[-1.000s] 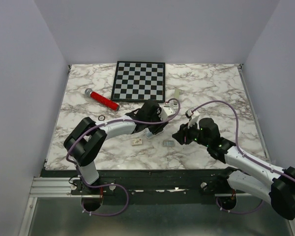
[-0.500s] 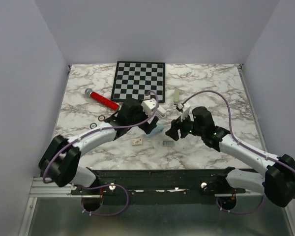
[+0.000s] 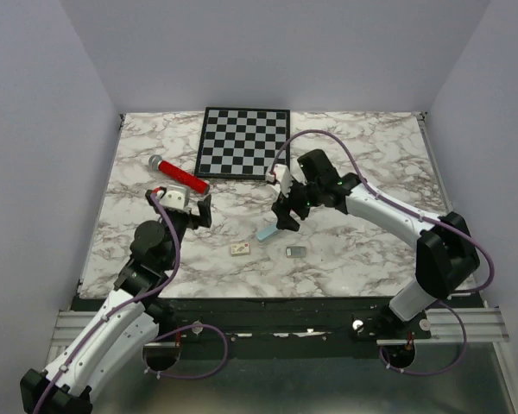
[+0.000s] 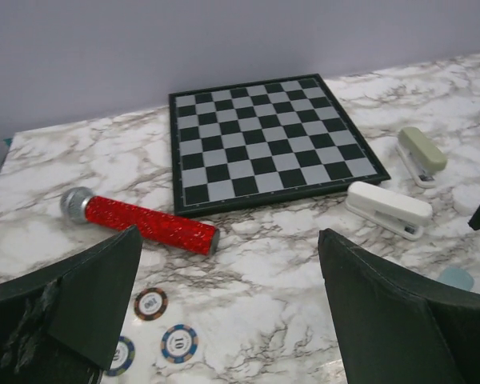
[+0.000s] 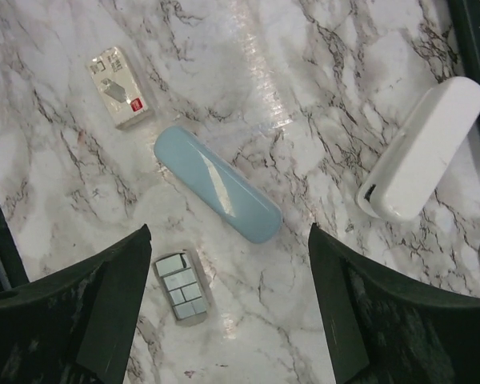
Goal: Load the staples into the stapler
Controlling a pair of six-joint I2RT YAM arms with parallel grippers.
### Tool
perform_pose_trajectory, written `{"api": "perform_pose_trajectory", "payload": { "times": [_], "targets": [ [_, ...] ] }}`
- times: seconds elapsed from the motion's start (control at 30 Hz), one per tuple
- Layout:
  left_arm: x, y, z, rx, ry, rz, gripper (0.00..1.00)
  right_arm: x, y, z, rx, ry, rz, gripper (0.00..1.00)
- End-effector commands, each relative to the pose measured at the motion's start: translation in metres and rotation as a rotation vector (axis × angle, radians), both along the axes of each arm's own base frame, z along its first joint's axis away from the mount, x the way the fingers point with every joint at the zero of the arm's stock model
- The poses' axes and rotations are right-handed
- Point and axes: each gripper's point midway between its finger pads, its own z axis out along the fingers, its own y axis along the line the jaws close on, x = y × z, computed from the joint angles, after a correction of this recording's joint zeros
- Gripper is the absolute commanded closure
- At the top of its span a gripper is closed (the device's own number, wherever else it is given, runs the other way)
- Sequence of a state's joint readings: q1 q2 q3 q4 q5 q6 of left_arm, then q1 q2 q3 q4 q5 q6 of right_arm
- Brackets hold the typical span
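The staples [image 5: 181, 286] are a small silvery block lying flat on the marble, also seen in the top view as the staples [image 3: 296, 251]. A light blue stapler [image 5: 216, 194] lies closed just beyond them; the top view shows this blue stapler [image 3: 267, 233] too. My right gripper [image 5: 230, 232] hovers open above both, holding nothing, and appears in the top view as the right gripper [image 3: 285, 216]. A white stapler [image 5: 420, 148] lies beyond the blue one. My left gripper [image 4: 230, 236] is open and empty, off to the left, well away from them [image 3: 180, 203].
A chessboard [image 3: 244, 141] lies at the back. A red cylinder [image 3: 180, 174] and poker chips [image 4: 150, 304] are on the left. A small white box [image 3: 240, 249] lies near the front. An olive stapler [image 4: 422, 154] sits beyond the white stapler [image 4: 388, 210].
Both grippers have opened. The left arm has pulled back from the middle to the left. The right arm has swung toward the far middle, and the blue stapler now lies uncovered.
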State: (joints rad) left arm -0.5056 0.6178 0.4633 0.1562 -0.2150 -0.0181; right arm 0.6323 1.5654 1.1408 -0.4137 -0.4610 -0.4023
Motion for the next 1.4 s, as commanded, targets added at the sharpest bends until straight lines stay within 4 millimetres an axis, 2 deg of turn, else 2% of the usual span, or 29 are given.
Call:
{"api": "perform_pose_trajectory", "payload": {
  "times": [0.0,0.07,0.1,0.13,0.2,0.43,0.57,0.6,0.67,0.73,0.8,0.9,1.0,1.03,1.2,1.37],
  "targets": [
    [-0.009,0.05,-0.019,0.06,-0.018,0.219,0.01,-0.008,0.0,-0.026,-0.155,0.024,0.144,0.14],
    [-0.011,0.059,-0.015,0.053,-0.058,0.259,0.01,-0.007,0.002,-0.039,-0.22,0.025,0.166,0.14],
    [-0.011,0.063,-0.021,0.064,-0.056,0.283,0.01,-0.006,0.002,-0.042,-0.237,0.023,0.169,0.14],
    [-0.01,0.066,-0.02,0.085,-0.069,0.296,0.01,-0.005,0.002,-0.047,-0.256,0.024,0.172,0.14],
    [-0.008,0.066,-0.015,0.101,-0.089,0.296,0.01,0.0,0.004,-0.058,-0.301,0.006,0.163,0.15],
    [-0.003,0.067,-0.021,0.134,-0.071,0.31,0.01,0.014,0.01,-0.078,-0.377,-0.051,0.132,0.24],
    [-0.004,0.07,-0.021,0.134,-0.078,0.322,0.01,0.027,0.014,-0.074,-0.358,-0.087,0.054,0.4],
    [-0.004,0.07,-0.02,0.135,-0.079,0.322,0.01,0.029,0.015,-0.073,-0.355,-0.092,0.035,0.48],
    [-0.004,0.07,-0.021,0.138,-0.08,0.32,0.01,0.038,0.017,-0.07,-0.346,-0.121,-0.003,0.58],
    [-0.004,0.07,-0.02,0.139,-0.083,0.324,0.01,0.043,0.02,-0.066,-0.326,-0.124,-0.042,0.62],
    [-0.004,0.071,-0.019,0.138,-0.086,0.326,0.01,0.054,0.023,-0.062,-0.315,-0.138,-0.111,0.71],
    [-0.005,0.072,-0.019,0.138,-0.087,0.33,0.01,0.073,0.021,-0.062,-0.331,-0.155,-0.242,0.73],
    [-0.005,0.072,-0.019,0.139,-0.089,0.331,0.01,0.083,0.018,-0.069,-0.347,-0.136,-0.349,0.73],
    [-0.005,0.073,-0.017,0.136,-0.091,0.332,0.01,0.087,0.021,-0.065,-0.332,-0.132,-0.372,0.73],
    [-0.005,0.074,-0.016,0.129,-0.092,0.337,0.01,0.088,0.03,-0.071,-0.29,-0.027,-0.501,0.72],
    [-0.005,0.074,-0.016,0.125,-0.089,0.338,0.01,0.077,0.033,-0.075,-0.262,0.06,-0.556,0.6]
  ]
}}
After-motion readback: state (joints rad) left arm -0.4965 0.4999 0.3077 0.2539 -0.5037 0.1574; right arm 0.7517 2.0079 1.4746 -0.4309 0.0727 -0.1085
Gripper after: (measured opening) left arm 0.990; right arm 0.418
